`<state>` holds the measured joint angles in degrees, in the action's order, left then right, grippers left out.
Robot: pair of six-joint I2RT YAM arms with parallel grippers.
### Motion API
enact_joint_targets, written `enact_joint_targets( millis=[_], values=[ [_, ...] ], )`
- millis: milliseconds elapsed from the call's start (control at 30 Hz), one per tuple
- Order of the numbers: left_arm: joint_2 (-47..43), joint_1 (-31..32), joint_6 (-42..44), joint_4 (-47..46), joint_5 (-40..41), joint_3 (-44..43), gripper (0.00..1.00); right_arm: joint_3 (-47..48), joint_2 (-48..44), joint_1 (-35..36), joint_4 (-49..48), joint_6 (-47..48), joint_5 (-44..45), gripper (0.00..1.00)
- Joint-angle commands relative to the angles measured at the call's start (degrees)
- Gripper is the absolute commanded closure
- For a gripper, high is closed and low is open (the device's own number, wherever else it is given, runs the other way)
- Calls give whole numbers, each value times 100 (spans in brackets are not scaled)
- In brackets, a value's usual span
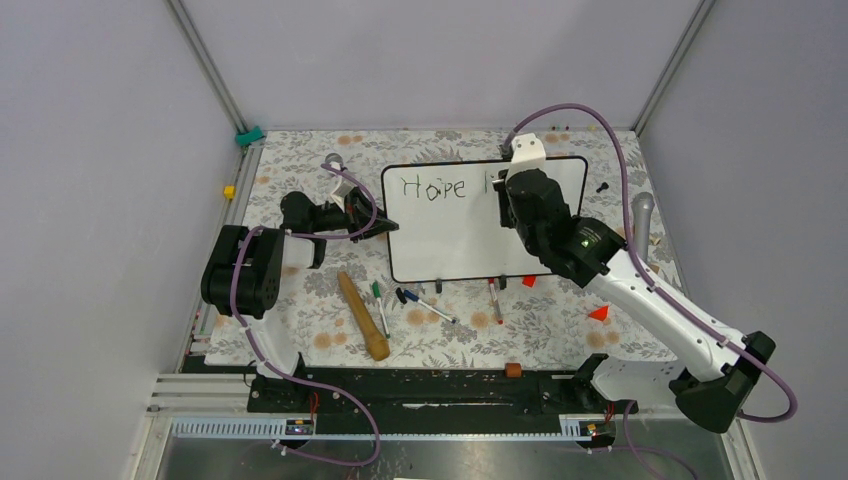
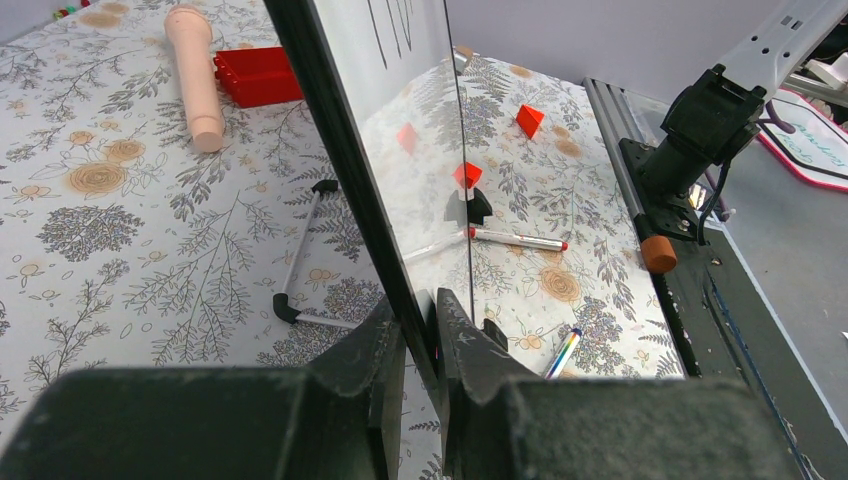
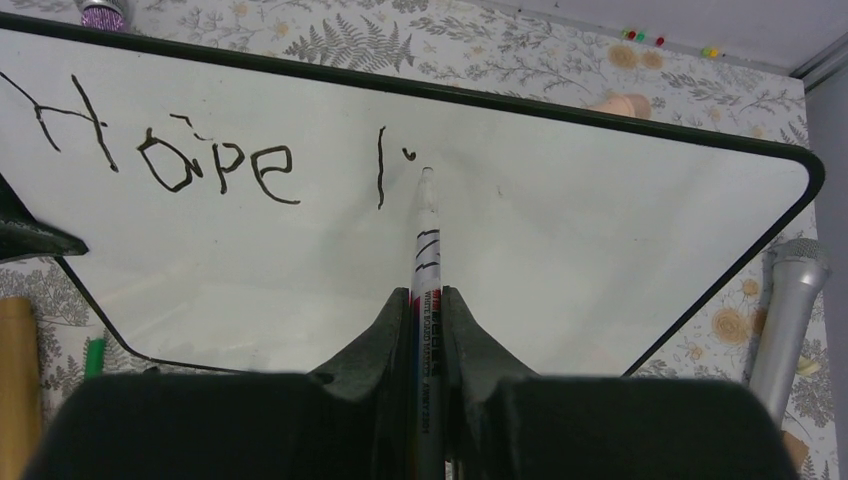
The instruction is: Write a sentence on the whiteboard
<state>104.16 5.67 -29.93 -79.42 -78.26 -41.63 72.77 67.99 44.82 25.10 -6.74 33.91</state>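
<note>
Black, the right pincer (image 3: 427,300) is clamped on a marker (image 3: 426,235), whose tip is held at the whiteboard (image 3: 600,230) just right of the sentence (image 3: 170,160), "Hope l". The whiteboard's left edge is gripped by the left pincer (image 2: 420,322) above the floral worktop (image 1: 470,345).

Quick tally: one whiteboard (image 1: 450,240), three loose markers (image 1: 378,298) (image 1: 428,306) (image 1: 495,300) below it mid-frame, one more marker (image 3: 424,230) at the board, two red wedges (image 1: 528,281) (image 1: 600,313) lower right, one wooden stick (image 1: 362,315), one silver mic (image 1: 643,210) on the right.
</note>
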Motion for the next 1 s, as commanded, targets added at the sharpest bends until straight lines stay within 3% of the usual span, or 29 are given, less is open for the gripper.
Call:
enact_joint_targets(
  millis=[0,967],
  values=[
    [-18,-5,717,-505,-249,16,100,-27,38,-48,100,-118,-100,100],
    [-19,-5,717,-507,-238,14,100,293,536,-61,12,-41,-36,100]
  ],
)
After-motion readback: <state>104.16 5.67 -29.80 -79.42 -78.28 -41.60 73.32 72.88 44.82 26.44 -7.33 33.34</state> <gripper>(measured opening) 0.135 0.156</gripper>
